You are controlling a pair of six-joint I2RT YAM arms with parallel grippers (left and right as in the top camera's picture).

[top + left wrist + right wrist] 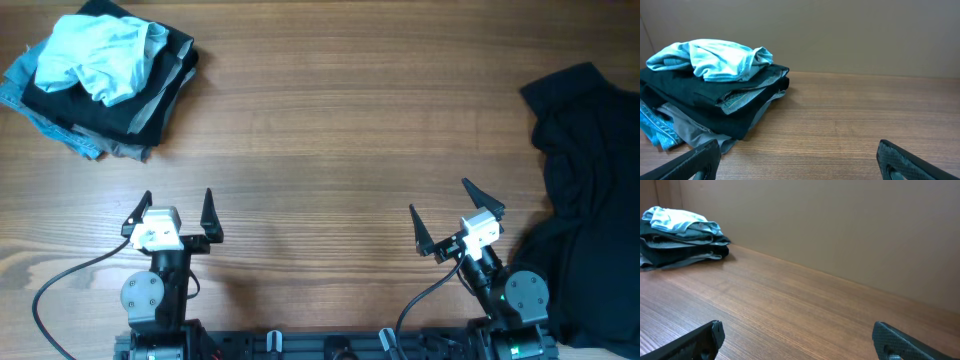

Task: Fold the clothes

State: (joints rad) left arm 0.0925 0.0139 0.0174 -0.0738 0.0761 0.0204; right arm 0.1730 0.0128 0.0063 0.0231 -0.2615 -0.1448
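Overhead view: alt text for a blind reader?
Left gripper and right gripper hang open and empty at the near edge of a wooden table. A clothes stack topped by a crumpled pale blue T-shirt sits far left; dark cloth is heaped right.

My left gripper point(176, 200) sits at about 7 o'clock, jaws spread wide, pointing straight to 12. My right gripper point(438, 197) is at 5 o'clock, jaws just as wide, angled toward 11.

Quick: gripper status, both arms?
Left gripper: open, holding nothing.
Right gripper: open, holding nothing.
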